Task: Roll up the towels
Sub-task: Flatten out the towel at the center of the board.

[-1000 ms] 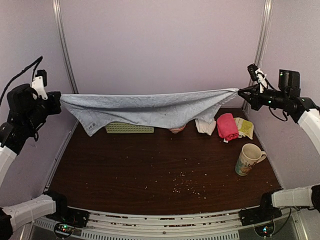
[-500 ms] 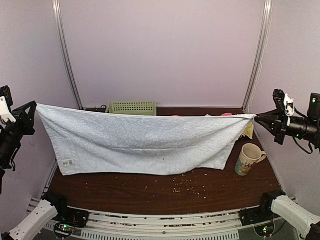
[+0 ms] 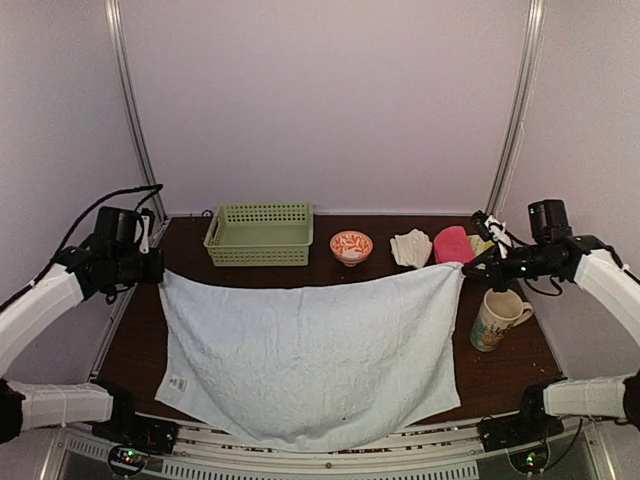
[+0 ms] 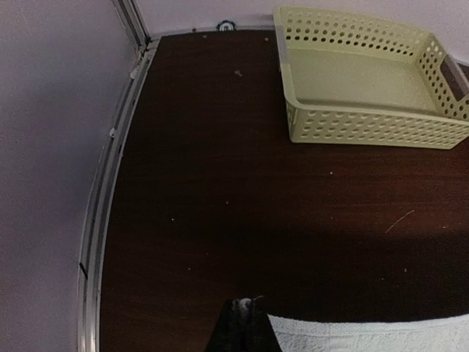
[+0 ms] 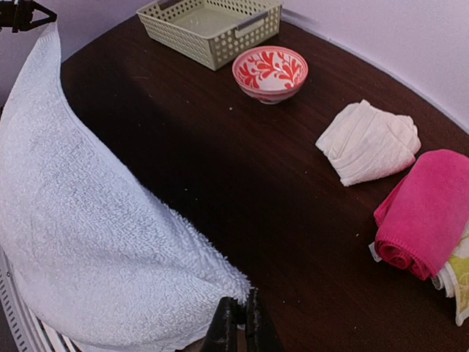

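Observation:
A large white towel [image 3: 310, 350] hangs stretched between my two grippers and drapes down over the table's near edge. My left gripper [image 3: 157, 270] is shut on its left top corner; in the left wrist view the gripper [image 4: 246, 304] pinches the towel's edge [image 4: 366, 334]. My right gripper [image 3: 466, 265] is shut on the right top corner; in the right wrist view the gripper [image 5: 240, 302] holds the towel [image 5: 88, 242]. A folded cream towel [image 3: 411, 248] and a rolled pink towel [image 3: 454, 245] lie at the back right.
A pale green basket [image 3: 260, 234] stands at the back, a red patterned bowl [image 3: 351, 246] to its right. A yellow cloth [image 5: 460, 282] lies beside the pink towel. A mug [image 3: 495, 318] stands under my right gripper. Side posts [image 3: 135, 110] flank the table.
Both grippers have come down and forward with the towel. It hung high across the back; now it drapes low over the table's front half, uncovering the basket and bowl.

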`<state>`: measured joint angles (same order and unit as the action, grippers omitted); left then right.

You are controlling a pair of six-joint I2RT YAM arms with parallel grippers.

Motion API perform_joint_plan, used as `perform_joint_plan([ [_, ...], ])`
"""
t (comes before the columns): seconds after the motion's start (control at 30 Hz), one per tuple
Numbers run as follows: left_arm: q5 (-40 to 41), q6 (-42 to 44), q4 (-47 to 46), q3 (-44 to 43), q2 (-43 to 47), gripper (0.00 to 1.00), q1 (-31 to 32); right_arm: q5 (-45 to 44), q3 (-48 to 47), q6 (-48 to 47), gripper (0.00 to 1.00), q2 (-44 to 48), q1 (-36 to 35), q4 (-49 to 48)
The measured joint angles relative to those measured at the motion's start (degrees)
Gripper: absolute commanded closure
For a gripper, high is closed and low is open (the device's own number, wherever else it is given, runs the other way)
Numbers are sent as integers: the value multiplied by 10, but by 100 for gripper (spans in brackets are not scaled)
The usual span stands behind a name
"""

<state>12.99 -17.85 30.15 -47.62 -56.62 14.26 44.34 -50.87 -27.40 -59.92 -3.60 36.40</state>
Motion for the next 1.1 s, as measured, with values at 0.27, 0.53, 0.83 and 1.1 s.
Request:
perform_joint_plan([
  [0.27, 46, 0, -48, -127, -316, 65, -11, -146, -167, 64, 66, -350, -25, -95],
  [0.53, 47, -9, -45, -177, -331, 52, -22, -195, -216, 116, 61, -346, -26, -104],
  [0.83, -43, -23, 73, -114, -198, 75, -22, -166, -132, 32, 67, -172, -101, -29],
  [1.1, -146, -22, 217, -52, -208, 92, -20, -207, -16, -68, 79, -132, -209, 51],
])
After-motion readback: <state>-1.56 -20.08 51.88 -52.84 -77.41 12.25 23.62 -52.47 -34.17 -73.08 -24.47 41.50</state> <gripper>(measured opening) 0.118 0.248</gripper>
